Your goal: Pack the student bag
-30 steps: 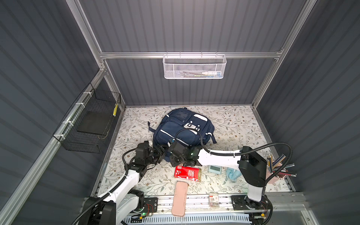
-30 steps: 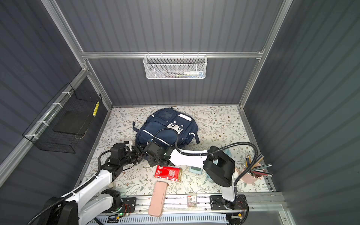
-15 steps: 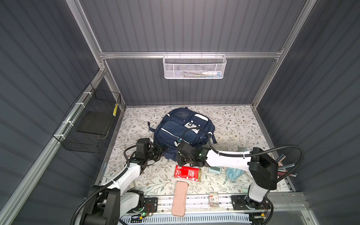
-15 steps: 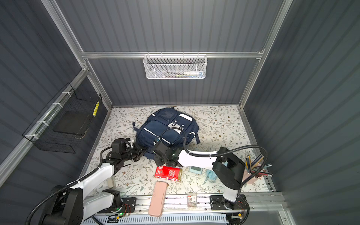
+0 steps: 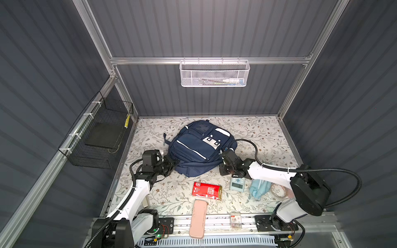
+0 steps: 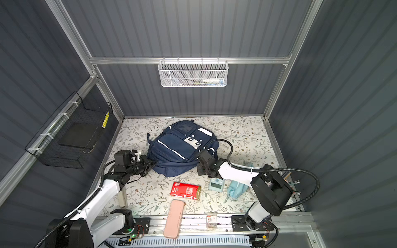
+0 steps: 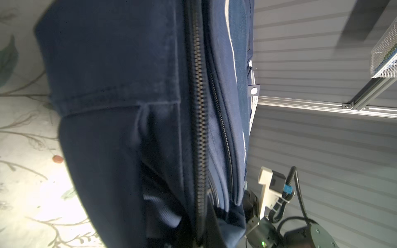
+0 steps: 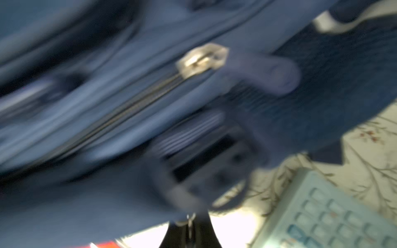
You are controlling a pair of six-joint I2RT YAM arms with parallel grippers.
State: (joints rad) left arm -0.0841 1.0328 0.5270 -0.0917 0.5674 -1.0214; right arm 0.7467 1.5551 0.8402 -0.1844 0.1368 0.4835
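The left tool (image 5: 175, 162) and the right tool (image 5: 223, 155) are clenched against opposite sides of the navy backpack (image 5: 193, 146).

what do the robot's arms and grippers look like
The left arm and right arm match: glossy white link shells between bulky black joints. The left gripper and right gripper are black and boxy. A black ribbed hose loops along the right arm, another along the left. A small green light glows at the left base.
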